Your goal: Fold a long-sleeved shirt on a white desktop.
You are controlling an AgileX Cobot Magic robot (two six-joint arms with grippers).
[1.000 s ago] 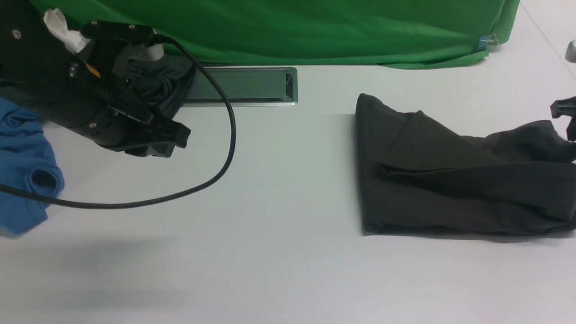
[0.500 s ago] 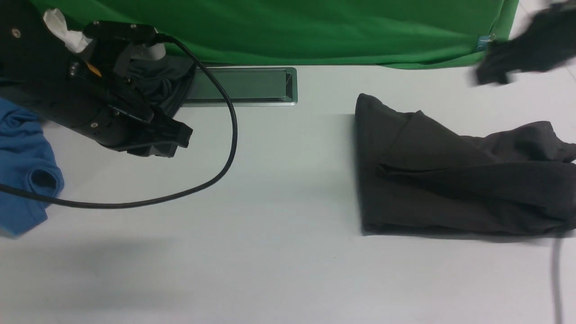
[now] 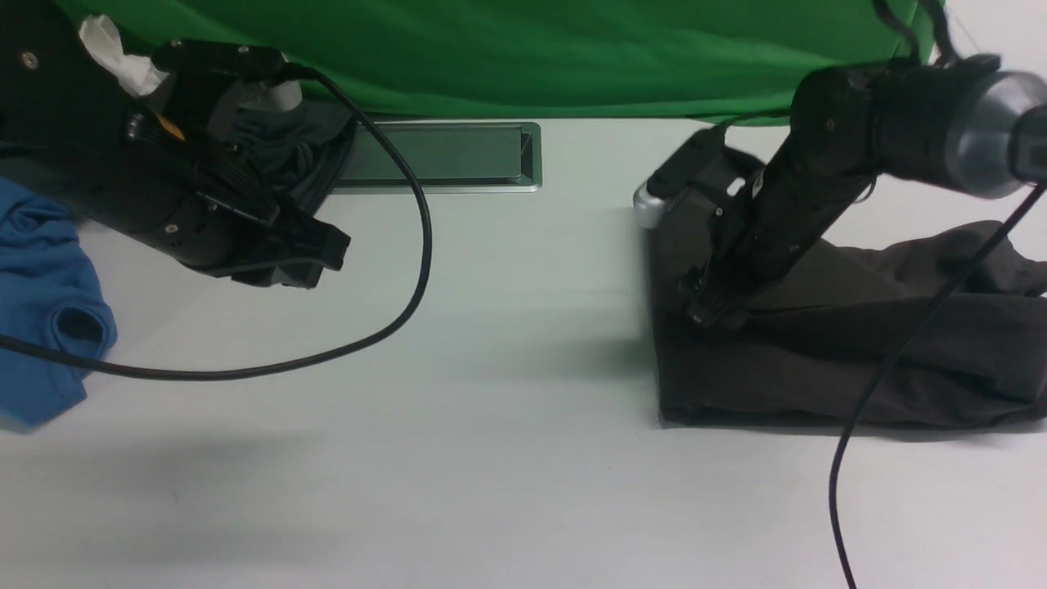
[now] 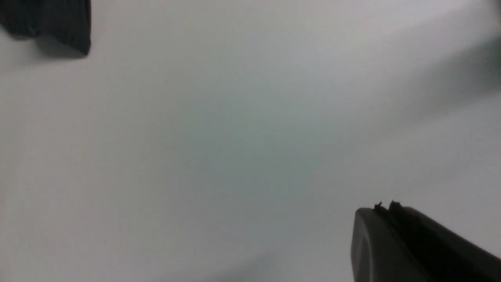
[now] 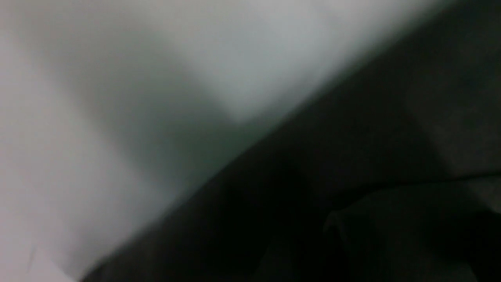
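The long-sleeved shirt (image 3: 818, 368) lies folded in a dark, rumpled bundle on the right of the white desktop (image 3: 523, 425). My right gripper (image 3: 713, 311) reaches down from the upper right, its tip on the shirt's left part near a fold. Its jaws blend into the dark cloth, but they are wide open. The right wrist view shows only blurred dark shirt (image 5: 352, 196) beside white desktop (image 5: 98, 117). My left gripper (image 3: 327, 245) hovers over the desktop at the left, shut and empty, fingertips pressed together (image 4: 385, 205).
An inset silver hatch (image 3: 442, 155) sits at the back, before the green backdrop (image 3: 532, 49). A bright blue shirt (image 3: 41, 311) lies at far left, a slate-grey garment (image 3: 294, 155) behind the left arm. Black cables (image 3: 409, 270) trail over the desktop.
My right arm has swung in from the upper right and come down onto the shirt's left part. The left arm and the shirt have stayed put.
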